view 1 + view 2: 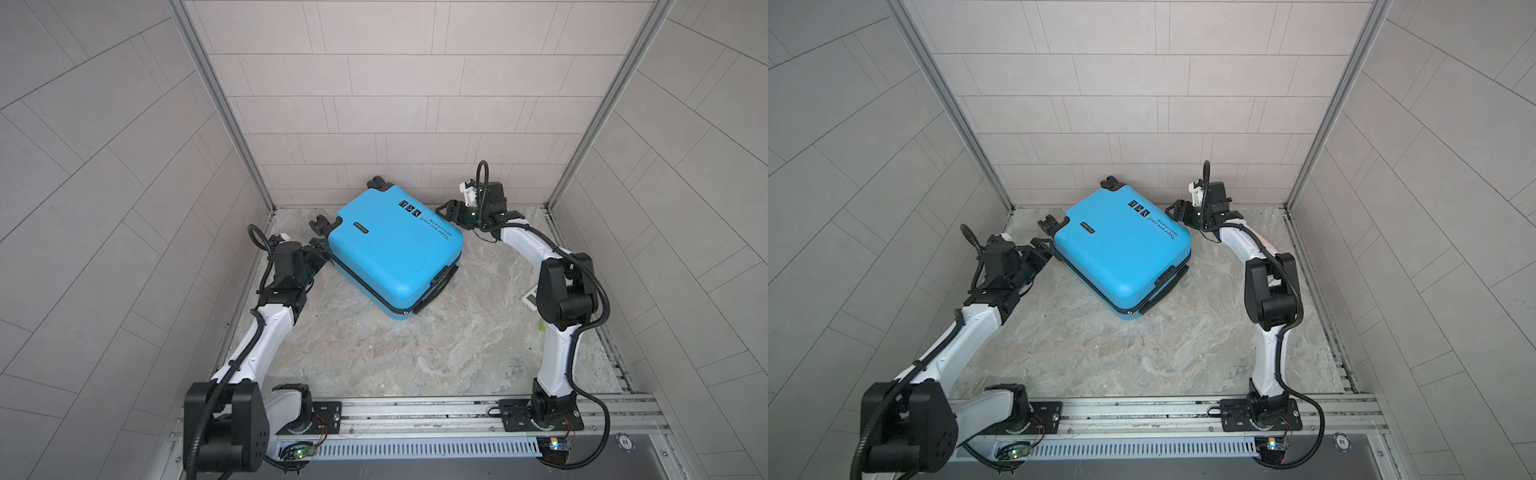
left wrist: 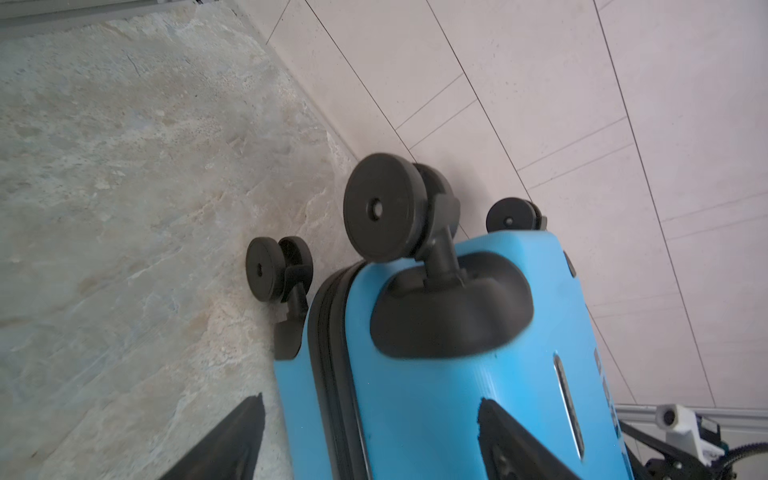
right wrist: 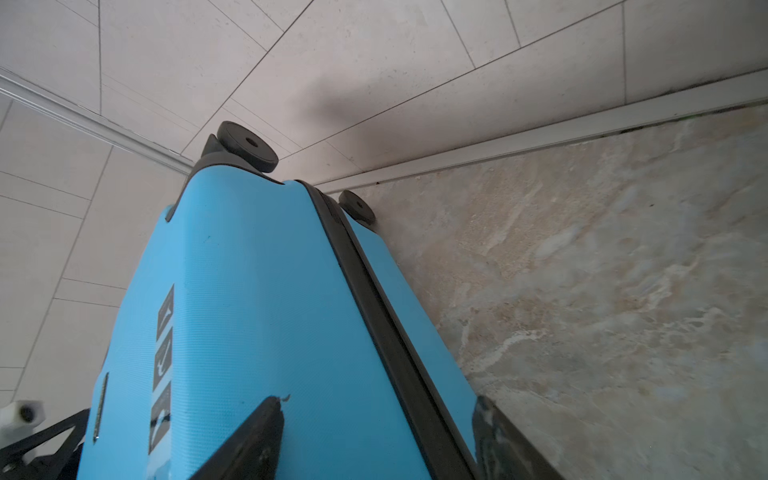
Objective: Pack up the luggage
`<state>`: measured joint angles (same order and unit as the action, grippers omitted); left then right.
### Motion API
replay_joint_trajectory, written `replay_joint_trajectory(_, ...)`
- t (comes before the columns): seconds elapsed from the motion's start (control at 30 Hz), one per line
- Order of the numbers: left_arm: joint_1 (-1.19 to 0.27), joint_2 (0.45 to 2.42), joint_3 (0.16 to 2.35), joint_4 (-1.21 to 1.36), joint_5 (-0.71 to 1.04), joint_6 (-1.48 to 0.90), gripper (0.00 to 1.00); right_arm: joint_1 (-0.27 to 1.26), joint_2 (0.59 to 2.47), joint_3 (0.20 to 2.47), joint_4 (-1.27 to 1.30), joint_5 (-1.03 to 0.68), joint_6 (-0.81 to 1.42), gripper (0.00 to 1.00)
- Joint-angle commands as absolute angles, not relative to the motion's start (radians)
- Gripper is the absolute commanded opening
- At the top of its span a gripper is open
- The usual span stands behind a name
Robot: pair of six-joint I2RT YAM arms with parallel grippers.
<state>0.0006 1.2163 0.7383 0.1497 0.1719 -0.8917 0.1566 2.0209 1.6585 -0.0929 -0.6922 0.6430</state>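
The luggage (image 1: pixel 395 249) (image 1: pixel 1121 253) is a bright-blue hard-shell suitcase lying closed and flat on the marble table, turned at an angle. Its black wheels (image 1: pixel 376 183) point toward the back wall and its side handle (image 1: pixel 442 278) faces the front. My left gripper (image 1: pixel 319 247) (image 1: pixel 1042 247) stands open at the suitcase's left corner by a wheel. In the left wrist view the blue shell (image 2: pixel 436 374) and black zipper fill the space past the left gripper (image 2: pixel 370 401). My right gripper (image 1: pixel 446 210) (image 1: pixel 1175 210) stands open at the far right corner. The right gripper (image 3: pixel 378 399) faces the shell (image 3: pixel 249 291).
The back wall (image 1: pixel 395 137) is just behind the wheels, and side walls close in on both sides. A small white object (image 1: pixel 530 300) lies on the table partly behind my right arm. The arm bases sit on a rail (image 1: pixel 415 409) at the front.
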Motion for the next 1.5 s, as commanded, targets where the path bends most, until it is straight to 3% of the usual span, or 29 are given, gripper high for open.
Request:
replay_joint_trajectory(0.0, 0.0, 1.31, 0.8, 0.327, 0.277, -0.927, 0.86, 0.174, 2.002, 1.6, 0.052, -0.805, 0.733, 0.74)
replay_joint_trajectory(0.5, -0.002, 1.621, 0.969, 0.439, 0.467, -0.865, 0.86, 0.296, 1.708, 1.128, 0.244, -0.846, 0.757, 0.73)
replay_joint_trajectory(0.8, -0.051, 1.714, 1.076, 0.419, 0.528, -0.845, 0.85, 0.372, 1.493, 0.976, 0.095, -0.767, 0.665, 0.73)
replay_joint_trajectory(0.93, -0.109, 1.75, 1.113, 0.414, 0.504, -0.84, 0.85, 0.372, 1.388, 0.939, -0.056, -0.639, 0.606, 0.75)
replay_joint_trajectory(1.27, -0.237, 1.853, 1.277, 0.366, 0.453, -0.839, 0.85, 0.302, 1.315, 0.984, -0.307, -0.517, 0.515, 0.76)
replay_joint_trajectory(1.47, -0.236, 1.714, 1.257, 0.243, 0.308, -0.764, 0.85, 0.291, 1.217, 1.011, -0.44, -0.439, 0.461, 0.76)
